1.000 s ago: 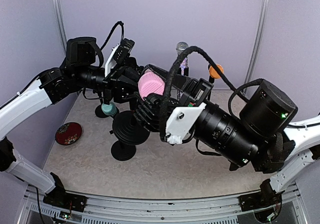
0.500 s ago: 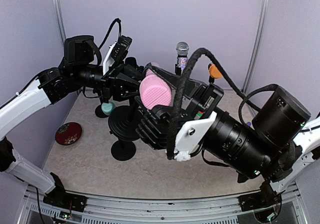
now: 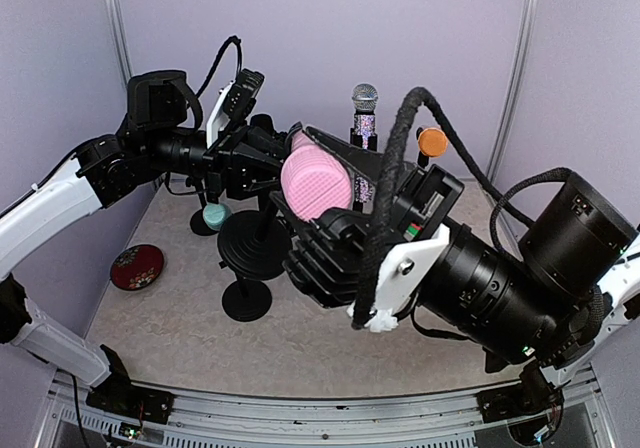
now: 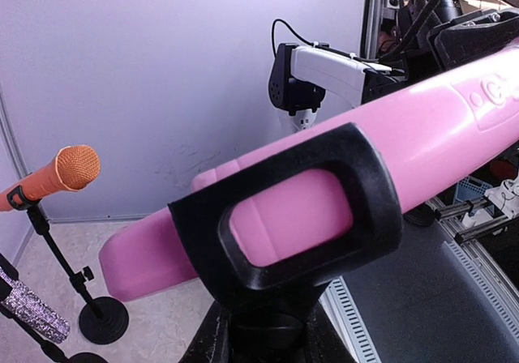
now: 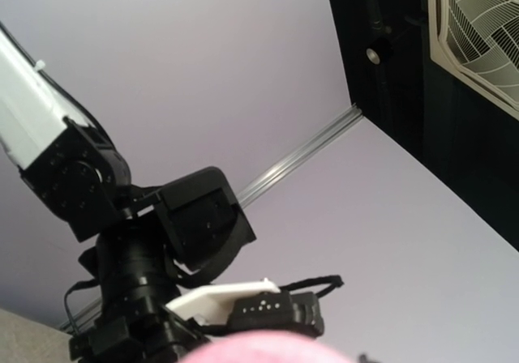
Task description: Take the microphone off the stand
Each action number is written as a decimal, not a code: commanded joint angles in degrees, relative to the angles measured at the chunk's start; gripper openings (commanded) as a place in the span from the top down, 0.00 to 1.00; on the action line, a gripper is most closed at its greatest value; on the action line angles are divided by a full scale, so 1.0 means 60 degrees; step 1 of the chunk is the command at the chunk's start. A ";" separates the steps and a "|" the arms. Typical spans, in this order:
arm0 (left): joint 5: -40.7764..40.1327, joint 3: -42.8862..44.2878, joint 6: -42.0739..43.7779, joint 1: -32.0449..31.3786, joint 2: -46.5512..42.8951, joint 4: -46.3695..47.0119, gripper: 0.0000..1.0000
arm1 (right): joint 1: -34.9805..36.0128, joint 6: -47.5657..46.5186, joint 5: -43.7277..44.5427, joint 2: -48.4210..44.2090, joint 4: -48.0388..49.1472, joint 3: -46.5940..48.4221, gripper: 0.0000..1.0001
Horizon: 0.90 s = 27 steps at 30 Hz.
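Note:
The pink microphone point(image 4: 454, 128) lies slanted through the black clip of the stand point(image 4: 369, 209) in the left wrist view. Its meshed head point(image 3: 315, 181) faces the top camera. My right gripper point(image 3: 320, 196) is shut on the microphone just behind the head, with black fingers above and below it. The right wrist view shows only a pink edge of the microphone point(image 5: 259, 349) at the bottom. My left gripper point(image 4: 272, 335) is shut on the stand's neck right under the clip, and reaches in from the left point(image 3: 262, 163).
An orange microphone point(image 3: 432, 142) and a glittery silver one point(image 3: 364, 108) stand on their own stands at the back. A teal microphone point(image 3: 214, 215) is at the left, a red disc point(image 3: 137, 266) by the left wall. Two black round bases point(image 3: 246, 301) sit under the left gripper.
My right arm has swung right and nearer the camera, carrying the pink head slightly right and lower in view. The left arm has hardly moved and keeps its hold.

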 commanded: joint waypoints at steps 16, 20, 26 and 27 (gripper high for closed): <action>-0.2040 -0.0114 -0.0686 0.0984 0.0678 -0.0658 1.00 | 0.0434 0.0525 -0.0373 -0.1303 0.2028 -0.0172 1.00; -0.1779 0.0361 -0.0726 0.0727 0.0798 -0.0756 1.00 | -0.0519 0.1426 0.0276 -0.1705 0.1984 -0.0891 1.00; -0.1392 0.1676 -0.0866 0.0240 0.1173 -0.1095 1.00 | -0.2432 0.2067 0.1317 -0.2246 0.2317 -0.2087 1.00; -0.1333 0.1886 -0.0962 0.0137 0.1227 -0.1102 1.00 | -0.2705 0.2144 0.1415 -0.2367 0.2312 -0.2242 1.00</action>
